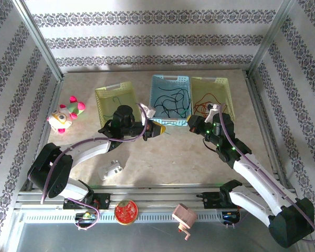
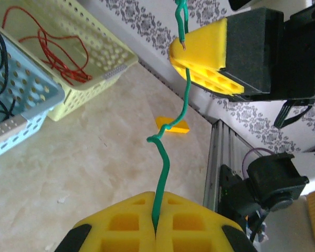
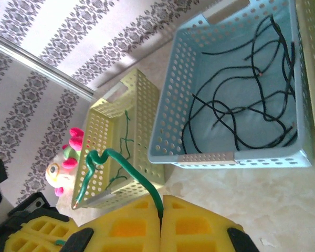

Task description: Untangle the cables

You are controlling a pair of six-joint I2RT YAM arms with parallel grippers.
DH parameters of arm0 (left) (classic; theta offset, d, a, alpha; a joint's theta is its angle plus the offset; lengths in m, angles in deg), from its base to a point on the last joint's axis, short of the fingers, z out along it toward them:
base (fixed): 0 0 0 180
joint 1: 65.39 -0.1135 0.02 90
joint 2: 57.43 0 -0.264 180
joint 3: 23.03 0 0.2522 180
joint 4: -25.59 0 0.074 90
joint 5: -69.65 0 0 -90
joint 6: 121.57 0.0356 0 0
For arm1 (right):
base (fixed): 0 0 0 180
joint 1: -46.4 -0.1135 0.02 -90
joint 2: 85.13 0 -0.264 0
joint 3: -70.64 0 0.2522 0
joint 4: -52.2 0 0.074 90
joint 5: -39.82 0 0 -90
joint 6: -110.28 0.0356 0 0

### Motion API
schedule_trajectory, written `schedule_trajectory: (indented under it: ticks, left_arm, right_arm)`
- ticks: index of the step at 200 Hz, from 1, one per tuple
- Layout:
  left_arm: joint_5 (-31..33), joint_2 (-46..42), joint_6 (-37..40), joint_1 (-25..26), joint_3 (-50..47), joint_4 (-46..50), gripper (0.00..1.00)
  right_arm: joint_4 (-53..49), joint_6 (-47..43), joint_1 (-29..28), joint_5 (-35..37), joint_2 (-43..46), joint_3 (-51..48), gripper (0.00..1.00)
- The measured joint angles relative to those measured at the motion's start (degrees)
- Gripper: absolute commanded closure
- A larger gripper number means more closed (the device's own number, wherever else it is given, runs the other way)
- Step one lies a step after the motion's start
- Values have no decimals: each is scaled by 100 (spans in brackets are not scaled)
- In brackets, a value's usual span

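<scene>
A green cable [image 2: 168, 157] runs slack between my two grippers above the table. My left gripper [image 2: 156, 223] is shut on one part of it, at mid-table [image 1: 158, 129]. My right gripper [image 3: 161, 212] is shut on the same green cable [image 3: 131, 176] close to its bare copper tip and sits just right of the left one [image 1: 193, 122]. Black cables [image 3: 241, 105] lie in the blue basket [image 1: 170, 79]. Red cables [image 2: 58, 52] lie in the right yellow basket [image 1: 212, 81]. Thin green wires [image 3: 123, 136] lie in the left yellow-green basket [image 1: 113, 88].
A plush toy [image 1: 65, 115] sits at the left. A white object [image 1: 110, 169] lies near the front edge, and a small yellow piece [image 2: 173, 126] lies on the table. A red disc [image 1: 126, 212] and a pink object [image 1: 184, 216] rest on the front rail.
</scene>
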Motion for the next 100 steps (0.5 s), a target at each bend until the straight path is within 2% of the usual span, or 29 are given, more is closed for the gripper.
schedule_trajectory:
  ticks: [8,14,25,36,64,100]
  left_arm:
    - [-26,0,24,4,0,61,100]
    - [-24,0,33,4,0,83,100]
    - [52,-13,42,4,-13,90,100]
    - [328,-114,20,-22,-133,55,100]
    - [1279,-562,-380,-334,-754,-472,100]
    - [2463,-1010,-1316,-1113,-1364,-1615,100]
  right_arm:
    - [-55,7,0,2,-9,-20,99]
    - [-74,9,0,2,-15,-31,91]
    - [-76,44,0,2,-33,-39,67]
    - [-98,20,81,160,-39,-39,58]
    - [-153,4,334,474,-127,-39,52]
    - [-203,7,334,525,-142,-42,50]
